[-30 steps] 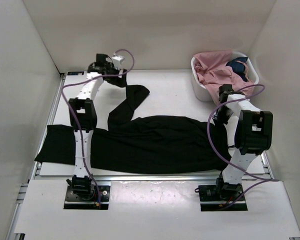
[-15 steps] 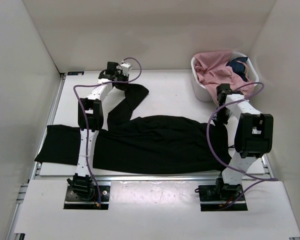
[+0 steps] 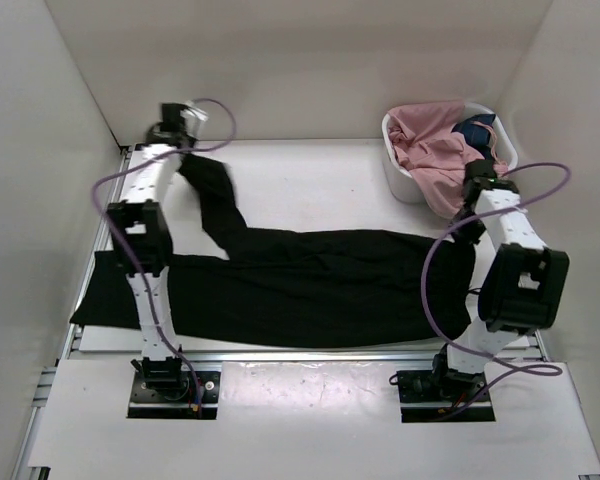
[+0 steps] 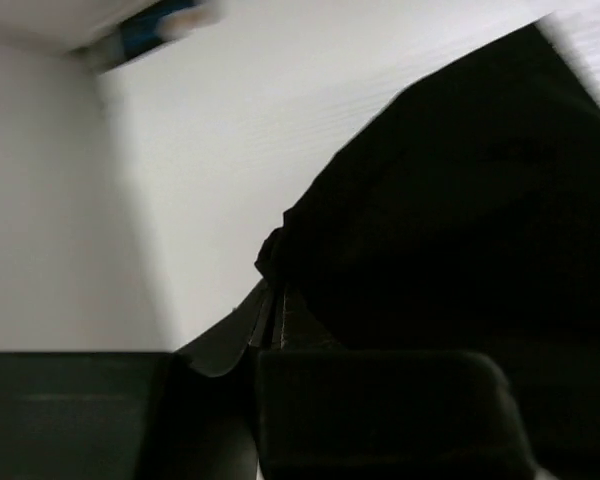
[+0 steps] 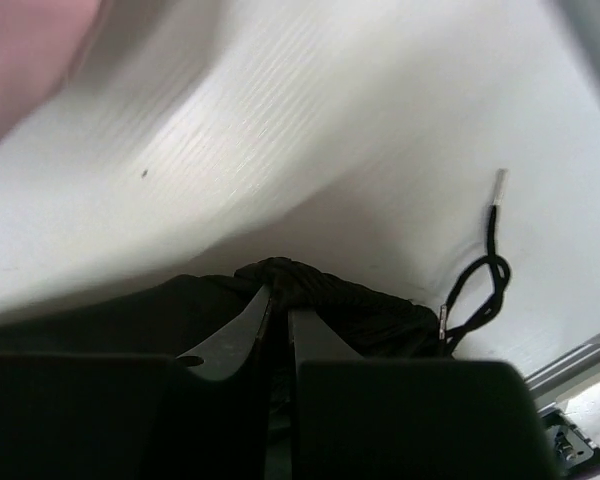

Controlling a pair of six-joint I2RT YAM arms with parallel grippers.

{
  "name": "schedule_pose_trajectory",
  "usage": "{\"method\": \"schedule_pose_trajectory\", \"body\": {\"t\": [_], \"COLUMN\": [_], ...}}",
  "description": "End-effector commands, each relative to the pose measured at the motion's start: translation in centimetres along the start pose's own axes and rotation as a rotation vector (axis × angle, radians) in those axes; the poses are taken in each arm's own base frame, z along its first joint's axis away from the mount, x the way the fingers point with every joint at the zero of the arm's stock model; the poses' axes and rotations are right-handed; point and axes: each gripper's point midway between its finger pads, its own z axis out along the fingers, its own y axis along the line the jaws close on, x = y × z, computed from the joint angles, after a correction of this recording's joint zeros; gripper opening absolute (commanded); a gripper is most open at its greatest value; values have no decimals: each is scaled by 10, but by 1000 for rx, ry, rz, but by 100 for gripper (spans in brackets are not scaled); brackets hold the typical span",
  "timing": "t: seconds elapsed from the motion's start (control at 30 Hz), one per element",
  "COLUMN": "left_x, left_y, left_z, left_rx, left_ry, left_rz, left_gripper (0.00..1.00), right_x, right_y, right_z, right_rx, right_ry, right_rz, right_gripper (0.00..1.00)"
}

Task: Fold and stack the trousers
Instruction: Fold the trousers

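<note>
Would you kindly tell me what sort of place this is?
Probably a robotics lab test cell for laundry folding: plain white panel walls box in a white table, black fabric trousers lie spread across it, and a white plastic basket of clothes sits far right.

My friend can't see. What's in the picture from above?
Black trousers lie spread across a white table. The left gripper holds one leg far left; the right gripper holds the waist end near a basket of pink clothes.

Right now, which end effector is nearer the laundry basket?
Right. The right end effector sits beside the laundry basket; the left end effector is at the far-left corner of the table.
</note>
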Motion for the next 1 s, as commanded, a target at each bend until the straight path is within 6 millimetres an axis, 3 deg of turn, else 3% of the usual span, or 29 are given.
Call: {"method": "schedule_pose_trajectory", "body": {"t": [0.0,0.1,0.13,0.23,0.33,0.47,0.67,0.77,0.87,0.93,0.97], "left_x": [14,55,79,123,164,185,201,211,243,275,289], "left_y": [141,170,184,208,215,219,216,226,218,194,186], "left_z": [-105,-128,-137,-149,-154,-159,-190,-205,-226,-238,-242], "left_rx": [-381,-435,-445,-474,-463,-465,-459,-486,-483,-439,-426], "left_ry": [51,152,202,304,417,488,499,514,566,607,624], "left_rz": [31,18,-8,-42,-20,-15,-23,-36,-79,-96,-118], "left_gripper": [14,14,14,14,14,14,14,14,14,14,14], "right_x": [-30,-39,-37,-46,-50,-53,-45,-34,3,26,50], "right_y": [-27,-47,-52,-61,-62,-62,-61,-67,-80,-89,-97], "right_z": [-30,-40,-36,-40,-43,-46,-60,-70,-67,-66,-53], "right_rx": [-2,18,29,20,4,-9,-65,-66,-36,-23,9], "right_ry": [-137,-179,-169,-196,-210,-221,-239,-236,-171,-144,-90], "right_rz": [84,129,136,170,174,186,191,210,233,250,272], "right_gripper": [0,0,0,0,0,0,0,0,0,0,0]}}
